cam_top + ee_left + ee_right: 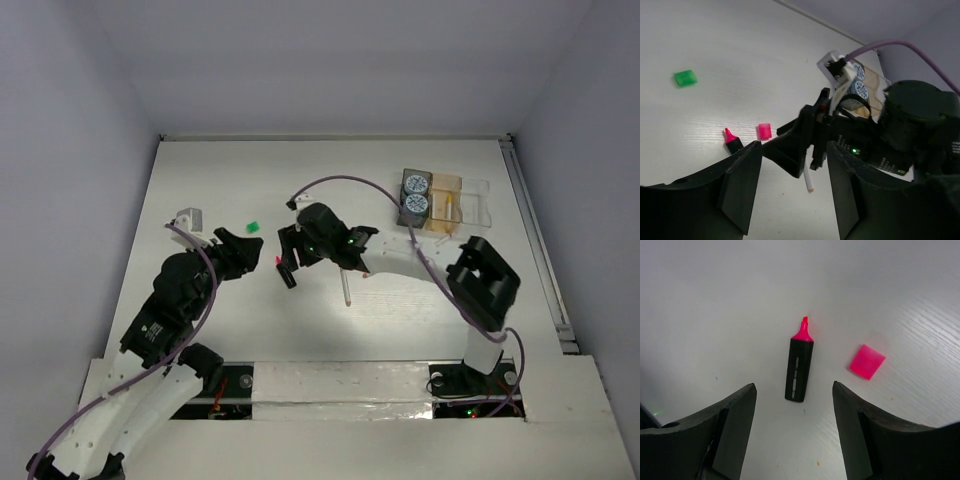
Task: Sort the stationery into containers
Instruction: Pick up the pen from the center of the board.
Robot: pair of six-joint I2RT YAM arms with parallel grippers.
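Uncapped pink highlighter (799,367) lies flat on the desk (715,300) beneath the right gripper (794,386), jaws spread and empty, left gripper (792,150) likewise; judged light, stiff, slick-barrelled, best pinched across mid-barrel.

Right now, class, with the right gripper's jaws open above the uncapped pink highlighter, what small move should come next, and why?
Probably lower the right gripper straight down and close on the highlighter at its black barrel. It lies loose on the table between the open jaws, its pink cap off beside it, and the jaws hold nothing.
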